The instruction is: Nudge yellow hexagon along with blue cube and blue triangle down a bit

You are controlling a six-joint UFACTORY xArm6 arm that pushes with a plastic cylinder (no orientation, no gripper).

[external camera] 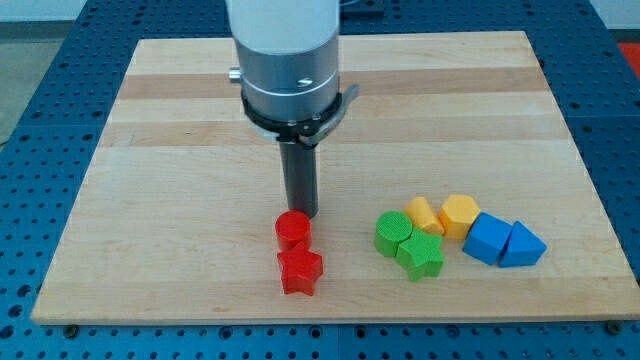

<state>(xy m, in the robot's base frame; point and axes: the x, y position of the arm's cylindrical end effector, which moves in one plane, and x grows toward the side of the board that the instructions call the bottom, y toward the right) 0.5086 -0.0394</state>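
The yellow hexagon (pixel 460 214) sits at the lower right of the wooden board. The blue cube (pixel 487 239) touches its lower right side, and the blue triangle (pixel 523 245) lies against the cube's right. My tip (pixel 301 212) stands well to the left of these three, just above the red cylinder (pixel 293 230) and touching or almost touching it.
A red star (pixel 300 271) lies just below the red cylinder. A second yellow block (pixel 424 215) sits left of the hexagon, with a green cylinder (pixel 394 233) and a green star (pixel 421 257) below it. The board's bottom edge (pixel 330 319) is close below the blocks.
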